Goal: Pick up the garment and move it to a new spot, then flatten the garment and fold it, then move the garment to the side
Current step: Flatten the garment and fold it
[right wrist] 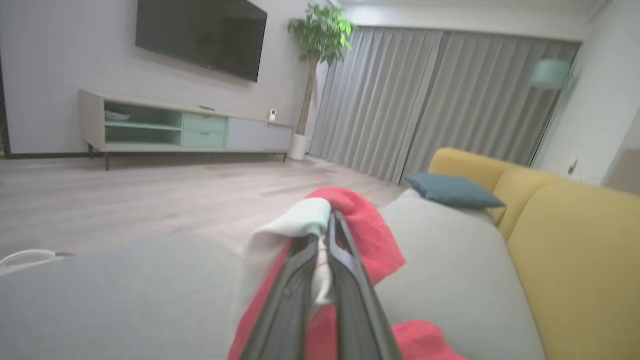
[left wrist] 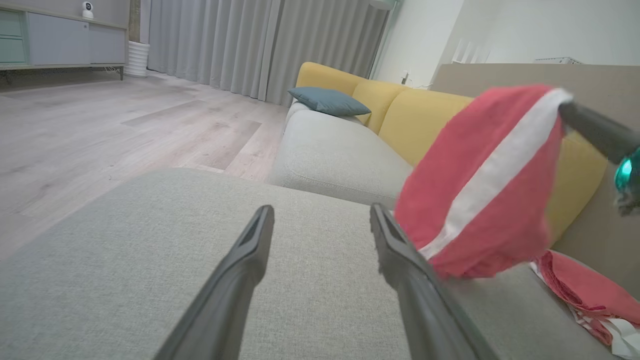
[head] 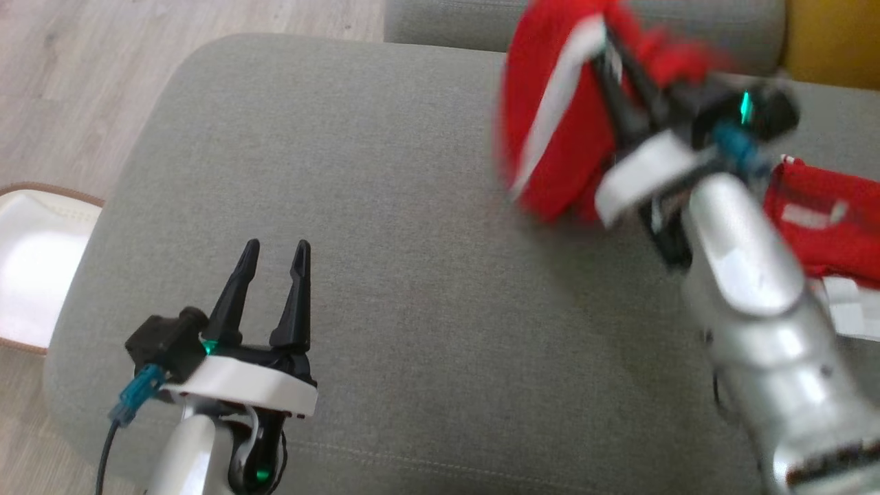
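Observation:
The garment (head: 560, 117) is red with a white stripe and hangs lifted above the grey cushion (head: 385, 227) at the upper right. My right gripper (head: 615, 51) is shut on its upper edge, and the cloth drapes down to the left of the fingers. From the left wrist view the garment (left wrist: 480, 190) dangles to the right, clear of the cushion. Along my right gripper (right wrist: 327, 235) the white and red fabric (right wrist: 365, 235) is pinched between the two fingers. My left gripper (head: 273, 253) stands open over the cushion's lower left, with nothing between its fingers (left wrist: 250, 255).
More red and white clothing (head: 821, 220) lies on the cushion's right edge. A white basket (head: 38, 268) stands on the wooden floor at the left. The yellow sofa back (left wrist: 415, 115) and a blue pillow (left wrist: 327, 100) lie beyond the grey seat.

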